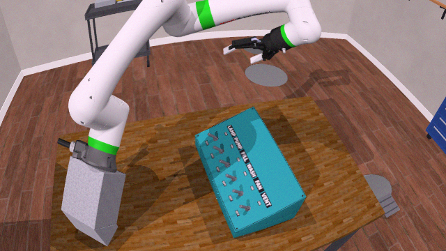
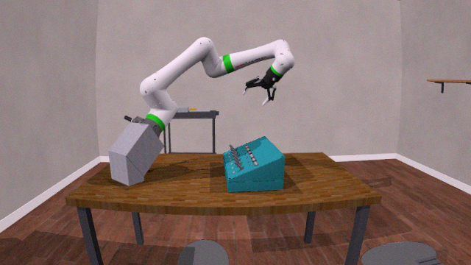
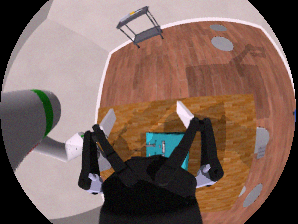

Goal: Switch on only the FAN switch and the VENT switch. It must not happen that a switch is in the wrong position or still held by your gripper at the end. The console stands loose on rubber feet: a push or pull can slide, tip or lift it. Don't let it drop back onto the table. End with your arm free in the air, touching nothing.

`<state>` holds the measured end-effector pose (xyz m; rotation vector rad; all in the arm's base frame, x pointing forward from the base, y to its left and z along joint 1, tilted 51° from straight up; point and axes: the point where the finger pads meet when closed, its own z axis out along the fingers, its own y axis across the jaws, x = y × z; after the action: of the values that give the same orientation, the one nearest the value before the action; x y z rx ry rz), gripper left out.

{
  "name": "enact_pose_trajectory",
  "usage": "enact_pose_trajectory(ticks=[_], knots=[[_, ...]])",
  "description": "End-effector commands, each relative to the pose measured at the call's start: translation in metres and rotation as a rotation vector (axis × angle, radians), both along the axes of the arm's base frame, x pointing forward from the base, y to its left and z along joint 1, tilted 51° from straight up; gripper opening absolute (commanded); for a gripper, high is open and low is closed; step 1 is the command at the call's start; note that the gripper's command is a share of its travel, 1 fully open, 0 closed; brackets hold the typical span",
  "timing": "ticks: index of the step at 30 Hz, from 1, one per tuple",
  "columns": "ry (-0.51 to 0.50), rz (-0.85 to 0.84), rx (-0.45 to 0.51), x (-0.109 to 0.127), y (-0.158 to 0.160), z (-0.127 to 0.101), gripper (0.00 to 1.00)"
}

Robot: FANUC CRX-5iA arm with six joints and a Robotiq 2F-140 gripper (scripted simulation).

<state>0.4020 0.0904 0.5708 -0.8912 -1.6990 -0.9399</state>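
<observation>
The teal console [image 1: 279, 162] [image 2: 257, 182] [image 3: 176, 140] stands on the table [image 1: 153, 206] [image 2: 184, 195], with its sloped face toward the arm's base. Six grey levers stand in a row. Their labels read LAMP, PUMP, FILL, WASH, FAN and VENT. The FAN lever [image 1: 237, 192] and the VENT lever [image 1: 244, 208] are at the near end in the top view. All levers appear to lean alike, their tips away from the labels. The markings by the levers are too small to read. My gripper [image 1: 242, 54] [image 2: 255, 96] [image 3: 145, 110] is open and empty, high above the console, touching nothing.
The grey pedestal [image 1: 83, 192] [image 2: 129, 154] carries the arm's base on the left of the table. A dark cart [image 1: 118, 10] [image 2: 195, 115] [image 3: 140, 25] stands behind the table. A wall shelf [image 2: 447, 80] is at the far right.
</observation>
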Motion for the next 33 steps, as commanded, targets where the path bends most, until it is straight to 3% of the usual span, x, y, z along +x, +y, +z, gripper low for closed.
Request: enact_pose_trajectory(ticks=[1, 33], knots=[[0.000, 0.000, 0.000, 0.0000, -0.0002, 0.0002, 1.00], [0.000, 0.000, 0.000, -0.0023, -0.0026, 0.0016, 1.00]])
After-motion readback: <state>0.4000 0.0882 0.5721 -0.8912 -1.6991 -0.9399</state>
